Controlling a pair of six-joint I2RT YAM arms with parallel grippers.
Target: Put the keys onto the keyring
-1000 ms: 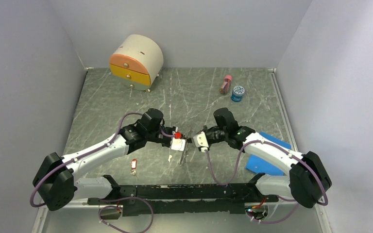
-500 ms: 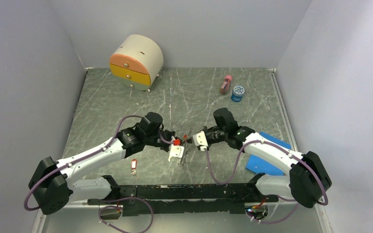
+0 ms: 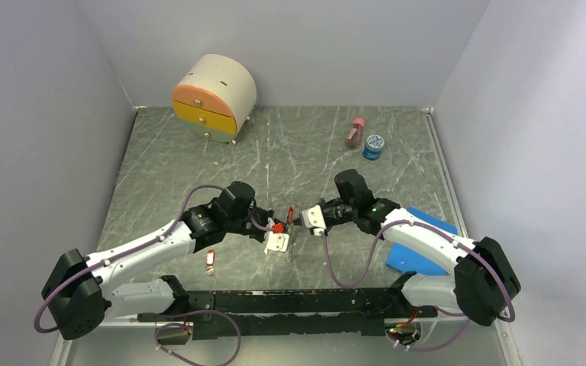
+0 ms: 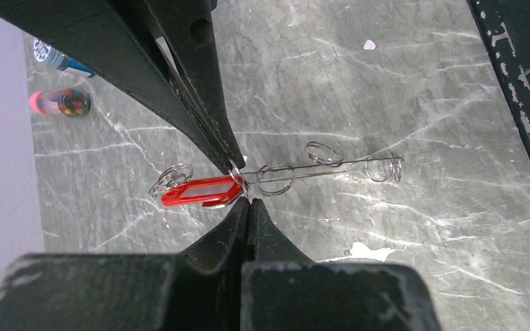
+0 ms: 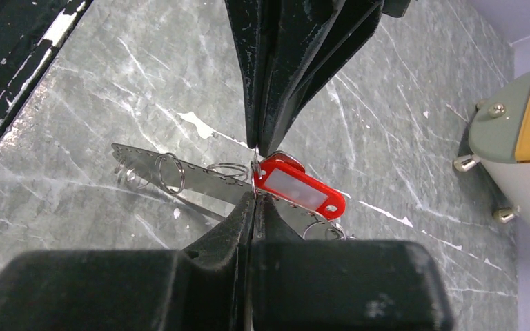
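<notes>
The left gripper (image 4: 240,181) is clamped shut on the near end of a red-tagged key (image 4: 200,192), and the tag points to 9 o'clock. From there the keyring (image 4: 355,162) runs long and thin toward 3 o'clock. The right gripper (image 5: 255,185) is pinched shut at that same spot, seemingly on a ring partway along the keyring. Both are equally near. The fingers hide the join.

Fingers (image 4: 193,89) pinched on red-tagged key (image 4: 200,192), thin keyring (image 4: 331,163) extending right

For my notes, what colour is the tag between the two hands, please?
Red tag with a white label, clearest in the right wrist view.
</notes>
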